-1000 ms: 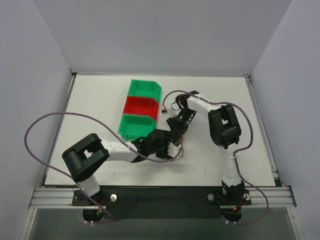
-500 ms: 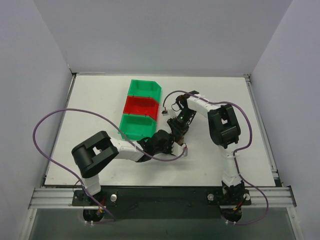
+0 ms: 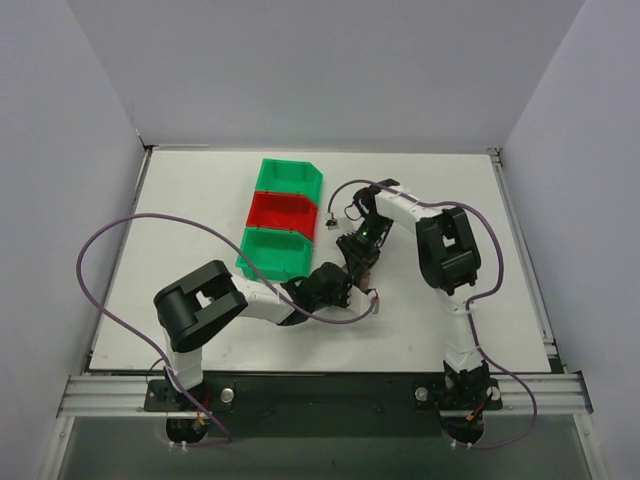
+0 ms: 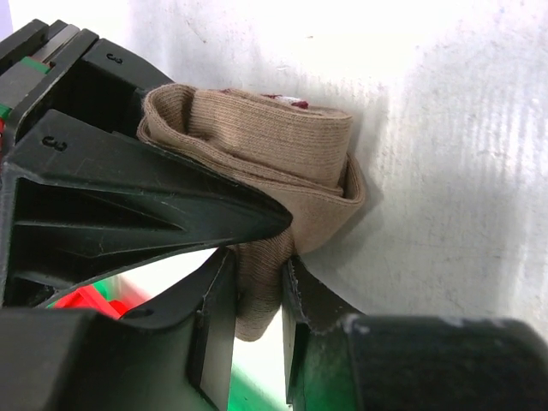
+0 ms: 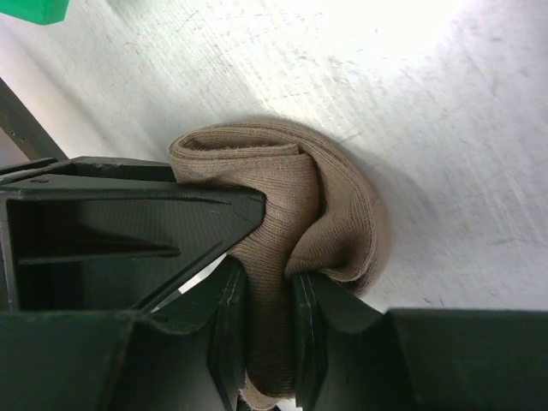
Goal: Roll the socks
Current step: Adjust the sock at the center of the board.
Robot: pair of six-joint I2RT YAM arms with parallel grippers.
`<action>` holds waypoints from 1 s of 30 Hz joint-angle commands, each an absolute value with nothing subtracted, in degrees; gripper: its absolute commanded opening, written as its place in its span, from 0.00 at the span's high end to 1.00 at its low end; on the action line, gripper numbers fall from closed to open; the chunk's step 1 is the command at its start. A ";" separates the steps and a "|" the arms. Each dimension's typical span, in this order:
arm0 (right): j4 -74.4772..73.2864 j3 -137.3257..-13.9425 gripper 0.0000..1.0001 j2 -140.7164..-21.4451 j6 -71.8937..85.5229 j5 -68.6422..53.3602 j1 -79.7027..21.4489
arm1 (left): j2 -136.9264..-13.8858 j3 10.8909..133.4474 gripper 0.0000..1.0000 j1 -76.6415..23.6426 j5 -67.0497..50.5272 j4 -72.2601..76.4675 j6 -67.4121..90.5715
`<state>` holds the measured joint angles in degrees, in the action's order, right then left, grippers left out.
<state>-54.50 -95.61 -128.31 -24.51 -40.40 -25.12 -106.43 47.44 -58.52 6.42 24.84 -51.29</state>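
Only the wrist views clearly show left fingers and right fingers pinching the socks.

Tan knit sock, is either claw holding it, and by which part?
Both: the left claw pinches a fold of the rolled tan knit sock; the right claw pinches another fold.

We read only one mark, a raised numeral "3", and it appears twice, on two black moulded pieces of the right gripper in the left wrist view. Nothing else in the other views is legible to us.
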 commanded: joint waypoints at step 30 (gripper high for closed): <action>-54.76 -99.49 0.29 -129.20 -19.60 -31.02 -21.09 | -110.39 49.22 0.85 -58.89 6.59 20.39 -49.75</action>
<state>-53.58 -97.78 -126.87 -20.95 -32.27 -20.08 -108.66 49.34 -58.78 6.85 26.72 -51.24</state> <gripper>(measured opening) 0.700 0.318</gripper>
